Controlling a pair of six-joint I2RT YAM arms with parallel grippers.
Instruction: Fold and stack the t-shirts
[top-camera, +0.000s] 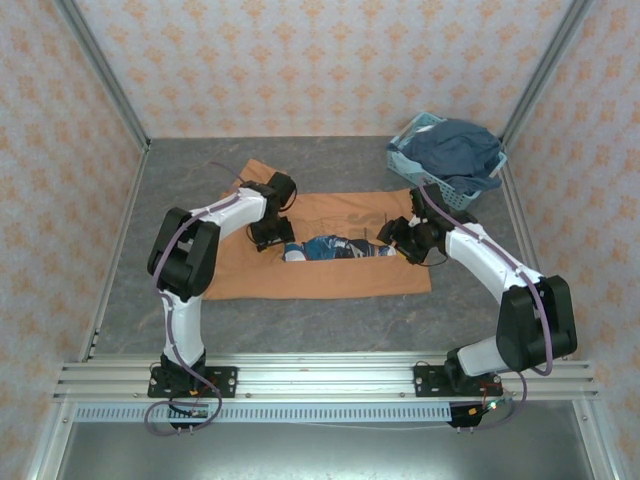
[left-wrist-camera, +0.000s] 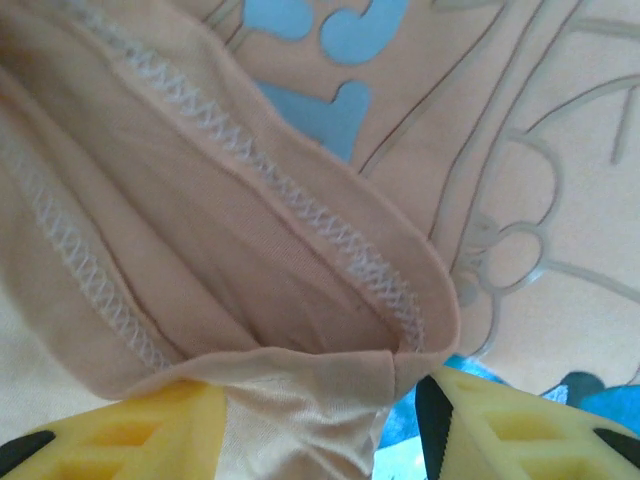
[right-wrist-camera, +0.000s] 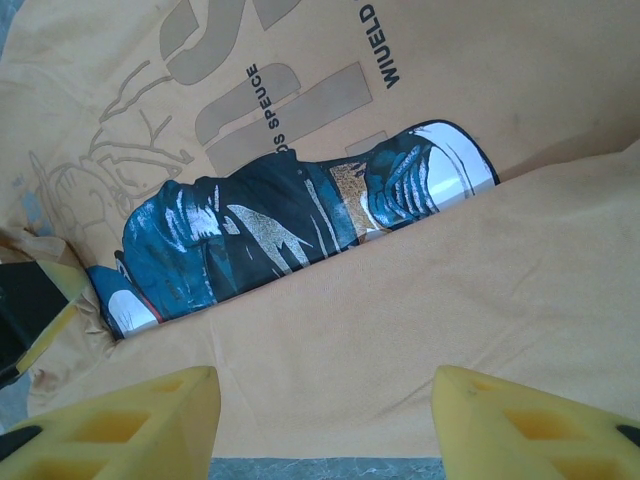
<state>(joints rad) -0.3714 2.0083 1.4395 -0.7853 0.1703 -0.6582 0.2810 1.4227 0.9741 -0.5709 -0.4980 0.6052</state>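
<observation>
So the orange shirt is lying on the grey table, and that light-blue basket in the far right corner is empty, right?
Not quite. The basket is not empty: a dark blue garment is heaped in it and spills over its rim, as the top external view shows. The rest holds: the orange shirt lies on the grey table, and the basket stands in the far right corner.
</observation>
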